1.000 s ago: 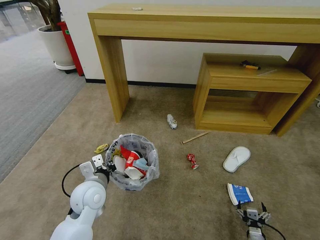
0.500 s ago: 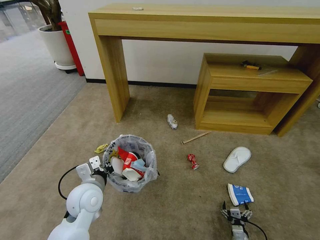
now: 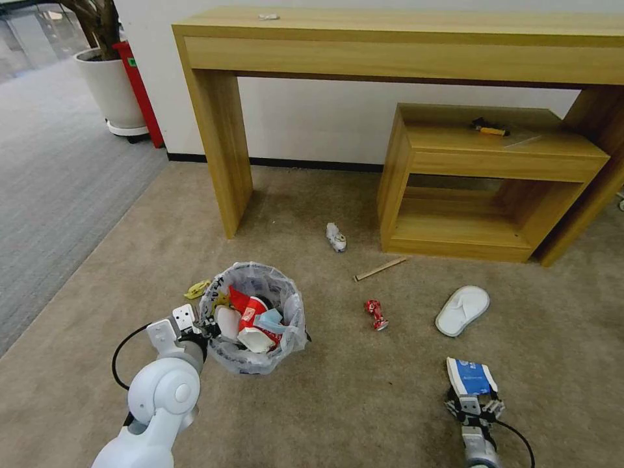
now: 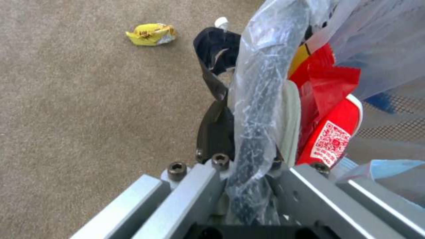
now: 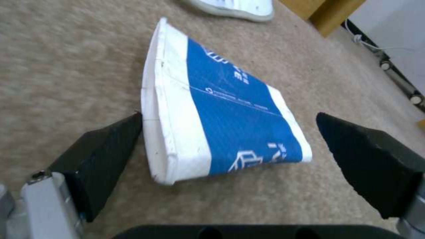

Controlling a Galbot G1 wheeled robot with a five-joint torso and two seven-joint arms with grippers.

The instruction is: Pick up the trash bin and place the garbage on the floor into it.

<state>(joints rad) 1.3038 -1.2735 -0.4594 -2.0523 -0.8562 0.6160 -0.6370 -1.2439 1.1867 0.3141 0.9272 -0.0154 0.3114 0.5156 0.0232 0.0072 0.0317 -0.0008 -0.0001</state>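
With the left end effector (image 3: 197, 329) clamped on the bag-lined round dark trash bin's (image 3: 253, 317) rim, the wide-open, empty right end effector (image 5: 230, 146) straddling the flattened blue-and-white paper packet (image 5: 221, 109) should probably drop lower before closing squarely.

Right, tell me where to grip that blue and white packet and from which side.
Grip the blue and white packet across its flat width, by the long side edges, coming in low along the floor from its near end. It lies flat and slightly wedge-shaped, and the right gripper stands open with one finger beside each edge, so probably closing there suffices.
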